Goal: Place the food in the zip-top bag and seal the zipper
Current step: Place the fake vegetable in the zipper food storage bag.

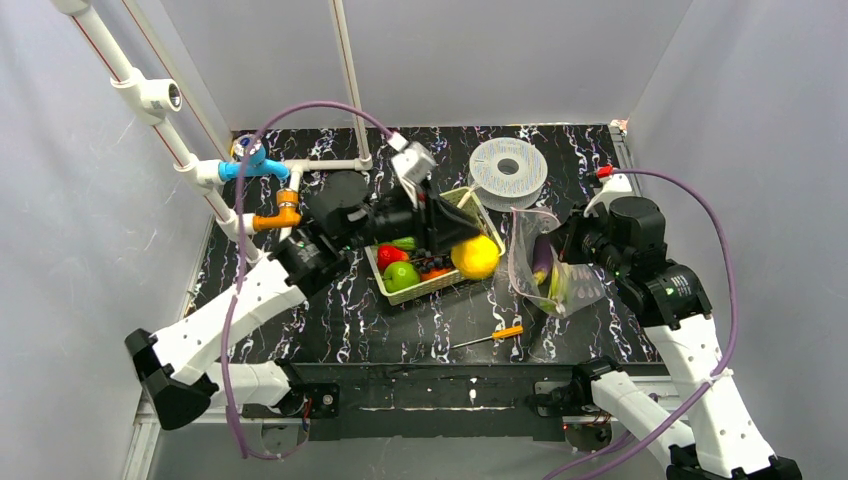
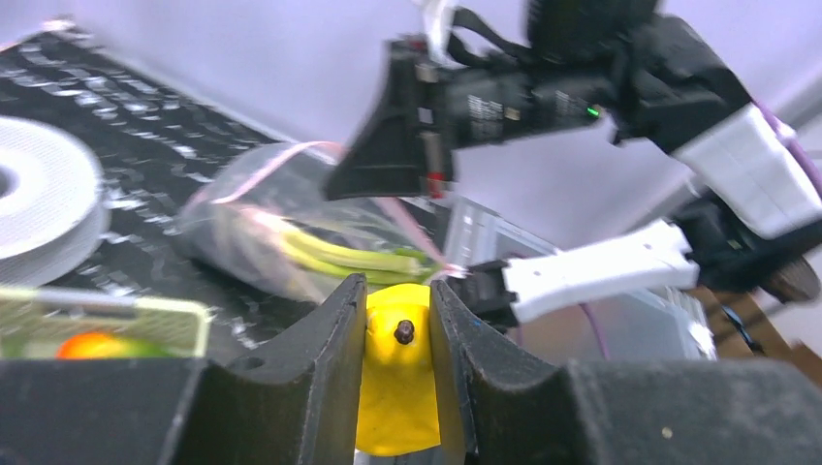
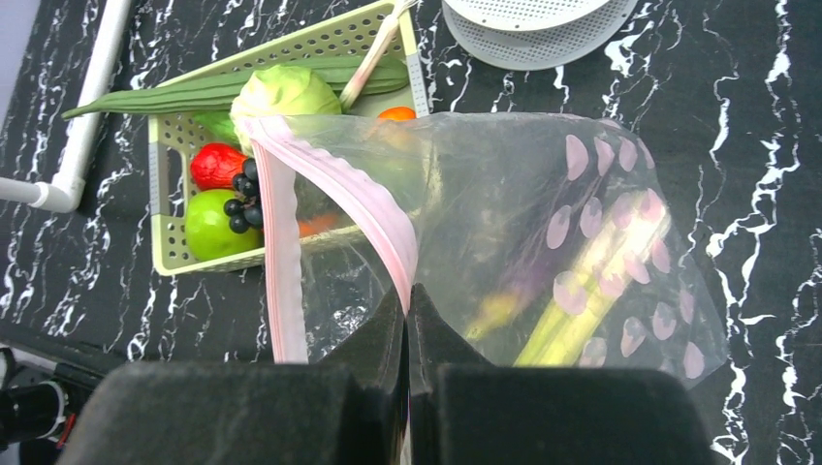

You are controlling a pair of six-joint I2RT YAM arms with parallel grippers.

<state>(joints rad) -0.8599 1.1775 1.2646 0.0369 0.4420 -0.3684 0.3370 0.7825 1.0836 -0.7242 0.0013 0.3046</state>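
My left gripper (image 1: 462,250) is shut on a round yellow fruit (image 1: 477,257) and holds it over the right end of the pale-green basket (image 1: 432,285), just left of the zip-top bag (image 1: 550,270). In the left wrist view the fruit (image 2: 397,378) sits between the black fingers (image 2: 310,358). My right gripper (image 3: 407,295) is shut on the bag's pink zipper (image 3: 373,208) and holds the mouth open toward the basket. Inside the bag (image 3: 543,232) lie a leek (image 3: 582,310) and a purple eggplant (image 1: 542,262). A green apple (image 3: 208,225), a red pepper (image 3: 215,165), a cabbage (image 3: 286,94) and a long green vegetable (image 3: 213,89) are in the basket.
A grey round spool (image 1: 508,170) stands behind the bag. An orange-handled screwdriver (image 1: 495,335) lies near the front edge. White pipes with blue and orange fittings (image 1: 262,170) run along the back left. Dark grapes (image 3: 242,194) lie in the basket (image 3: 165,208).
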